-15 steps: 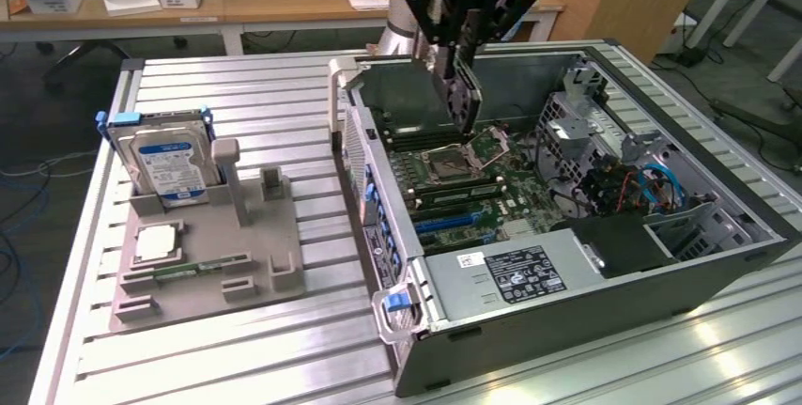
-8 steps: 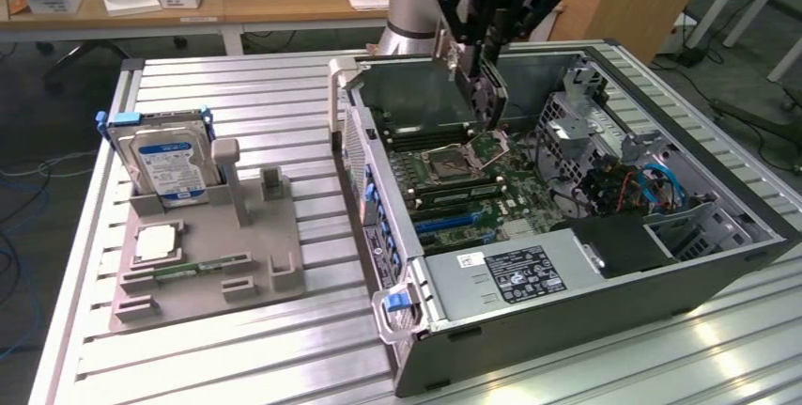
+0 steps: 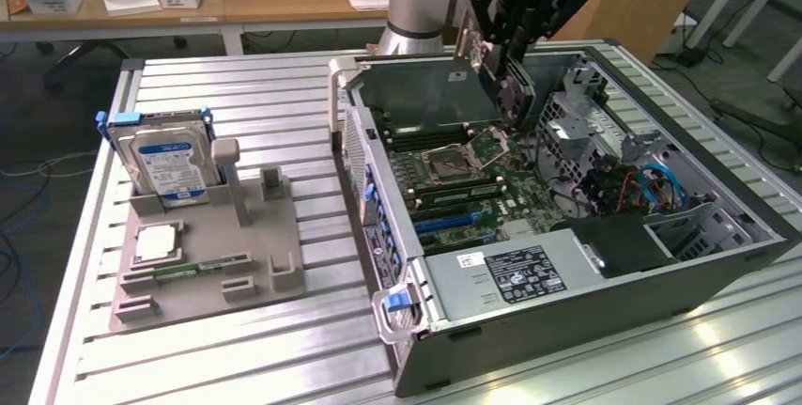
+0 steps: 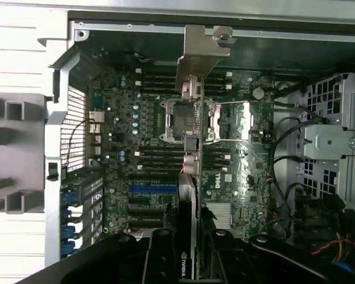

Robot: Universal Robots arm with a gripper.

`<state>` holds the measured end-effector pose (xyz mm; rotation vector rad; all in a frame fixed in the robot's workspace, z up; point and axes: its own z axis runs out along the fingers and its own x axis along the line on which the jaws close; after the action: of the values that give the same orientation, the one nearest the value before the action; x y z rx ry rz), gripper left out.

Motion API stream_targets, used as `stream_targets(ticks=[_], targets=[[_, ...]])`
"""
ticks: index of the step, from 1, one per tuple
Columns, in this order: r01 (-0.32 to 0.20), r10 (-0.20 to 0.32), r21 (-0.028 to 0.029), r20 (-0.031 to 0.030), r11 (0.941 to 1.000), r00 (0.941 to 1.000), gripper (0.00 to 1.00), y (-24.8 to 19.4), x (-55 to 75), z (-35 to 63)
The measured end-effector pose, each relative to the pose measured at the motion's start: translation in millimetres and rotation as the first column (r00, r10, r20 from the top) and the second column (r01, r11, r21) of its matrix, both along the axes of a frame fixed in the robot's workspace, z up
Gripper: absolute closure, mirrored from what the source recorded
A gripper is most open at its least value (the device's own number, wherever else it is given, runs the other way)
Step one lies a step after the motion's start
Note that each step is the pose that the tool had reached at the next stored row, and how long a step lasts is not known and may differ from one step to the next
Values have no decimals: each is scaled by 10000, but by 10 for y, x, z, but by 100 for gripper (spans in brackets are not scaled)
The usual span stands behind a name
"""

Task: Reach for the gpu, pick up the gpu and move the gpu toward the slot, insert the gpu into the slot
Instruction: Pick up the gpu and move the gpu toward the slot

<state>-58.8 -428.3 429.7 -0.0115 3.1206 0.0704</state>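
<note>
- Gpu [image 3: 512, 95], a thin flat green circuit card with a dark cooler and a silver metal end bracket [image 4: 198, 53], hung above the open dark grey metal computer case [image 3: 602, 283]. It was over the end of the case nearest the far edge of the ribbed aluminium tabletop [image 3: 251, 349].
- Our black two-fingered gripper [image 3: 508, 53] pinched the gpu by one end, a finger on each face. In the wrist view the card ran edge-on away from the fingers [image 4: 160, 257], bracket at its far end.
- The card appeared to touch nothing; the green motherboard [image 4: 124, 148], flat in the case, lay below and apart from it.
- We judged the step in hand to be the carry toward the slot. We took the long blue plastic slot [image 4: 151, 190] near the case's rear wall for the goal, though we could not be certain.
- To do this well, we reckoned the connector edge had to face the board and lie parallel with the slot, bracket toward the rear wall.
- From the wrist view the card's line seemed to cross the slot's line, so alignment looked unfinished.
- We thought a slow approach wise, clear of the silver processor socket [image 4: 168, 121] and the black cables [image 4: 284, 154].
- We also wanted a firm pinch, so the card would not tilt.
</note>
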Motion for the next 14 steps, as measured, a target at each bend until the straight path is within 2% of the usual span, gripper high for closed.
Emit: stream_targets(ticks=[14], targets=[[-1, 1, 1, -2, 10000, 10000, 75, 0, 417, -6]])
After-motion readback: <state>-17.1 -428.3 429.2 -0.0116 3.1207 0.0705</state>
